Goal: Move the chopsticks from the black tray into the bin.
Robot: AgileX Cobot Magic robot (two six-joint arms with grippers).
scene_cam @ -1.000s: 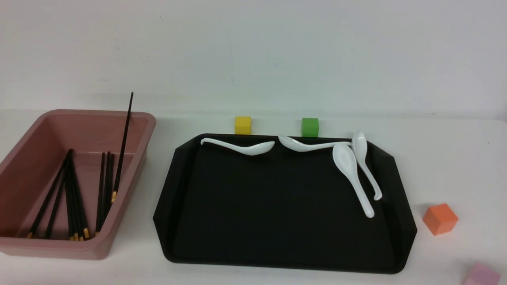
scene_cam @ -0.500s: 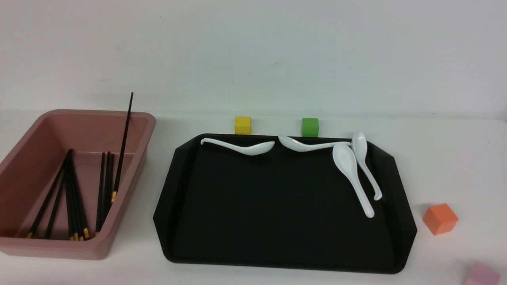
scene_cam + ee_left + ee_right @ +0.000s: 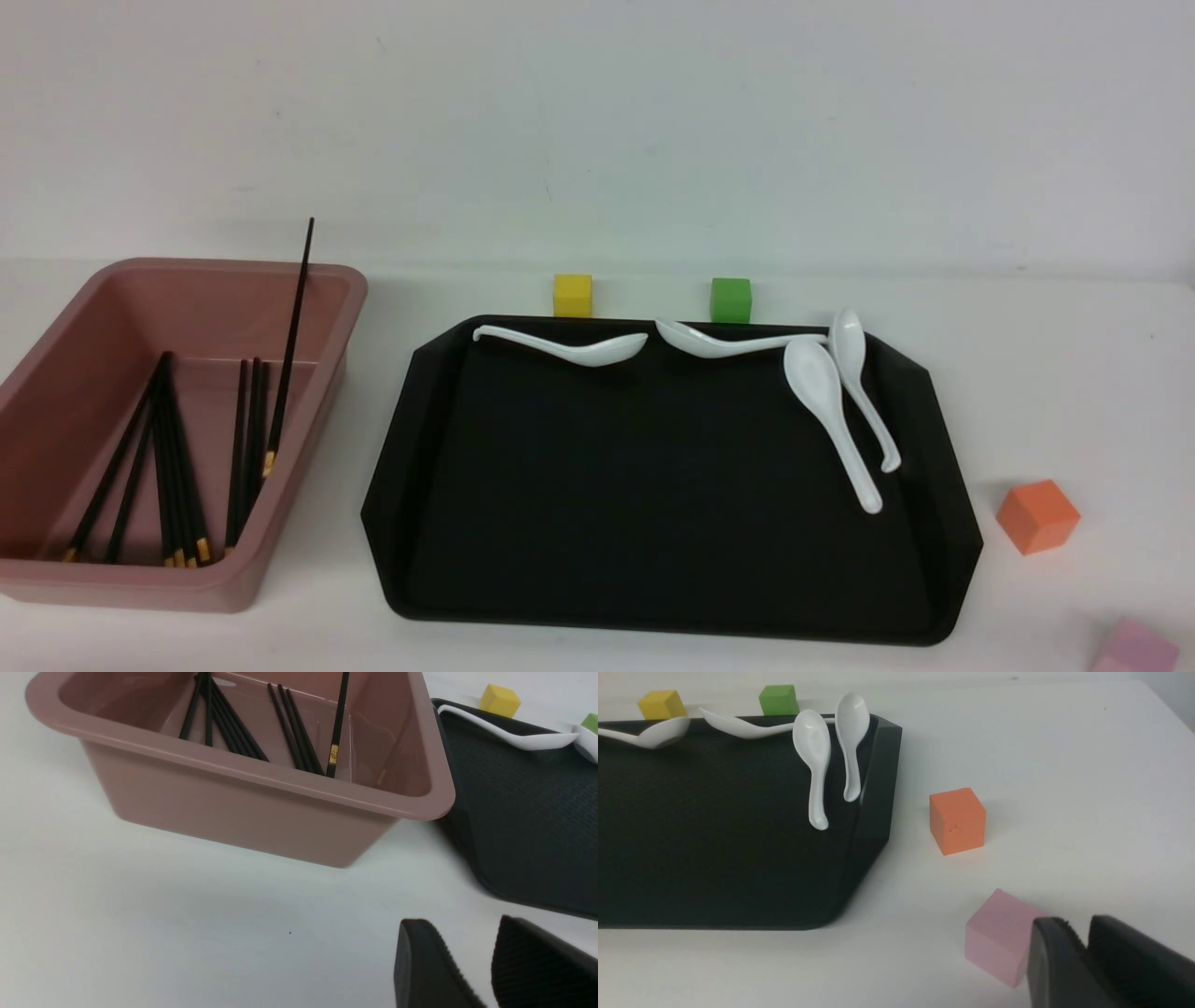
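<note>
Tabletop (image 3: 1055,373): white, under black tray (image 3: 653,485), bin (image 3: 243,569). Wall (image 3: 597,131): pale. Left gripper (image 3: 461,921): parted, empty. Right gripper (image 3: 1074,920): slightly parted, empty.

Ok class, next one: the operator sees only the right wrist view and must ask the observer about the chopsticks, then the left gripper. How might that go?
Operator: I see spoons on the tray but no chopsticks. Where are they?
Observer: In the front view, the chopsticks are in the pink bin, left of the black tray. One leaning chopstick pokes up above the rim.
Operator: And the left gripper, is it holding anything?
Observer: No. In the left wrist view, the left gripper is open, with nothing between its fingertips.
</note>
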